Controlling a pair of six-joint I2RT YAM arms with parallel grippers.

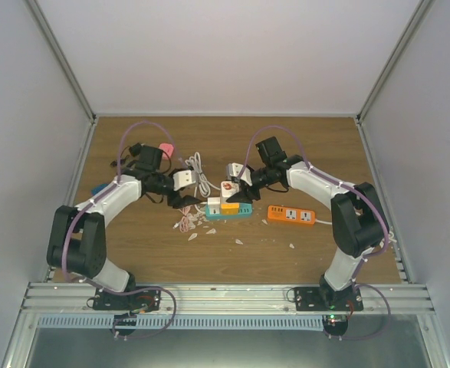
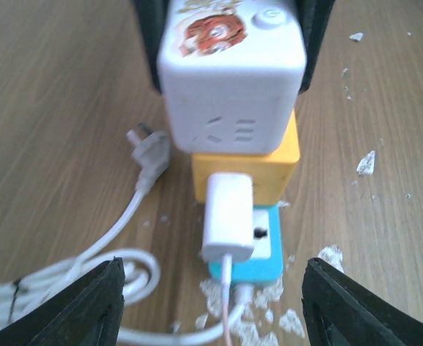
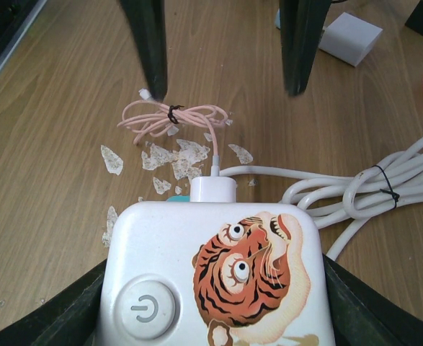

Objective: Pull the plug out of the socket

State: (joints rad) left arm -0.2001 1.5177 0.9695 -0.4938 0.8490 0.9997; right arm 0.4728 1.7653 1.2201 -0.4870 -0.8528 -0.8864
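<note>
1. The step in hand looks like the line-up before the grab. The left gripper point(image 2: 211, 292) hangs wide open, its fingers at the bottom corners of the left wrist view, with nothing between them.
2. The white plug point(image 2: 228, 216) sits in the centre of that view. It seems to be stuck into the side of the yellow block point(image 2: 276, 169), over the teal socket strip point(image 2: 267, 261). Its pink cable point(image 3: 171, 115) coils on the bench point(image 2: 52, 108), upper left in the right wrist view.
3. The right gripper point(image 3: 215, 277) is clamped on the white cube point(image 2: 229, 79) topping the stack, probably to pin it down.
4. Best guess for the next move: the left gripper slides in to straddle the plug, squeezes its sides, then pulls straight out along the pins while the right one holds firm. Any tilt could drag the whole stack.
</note>
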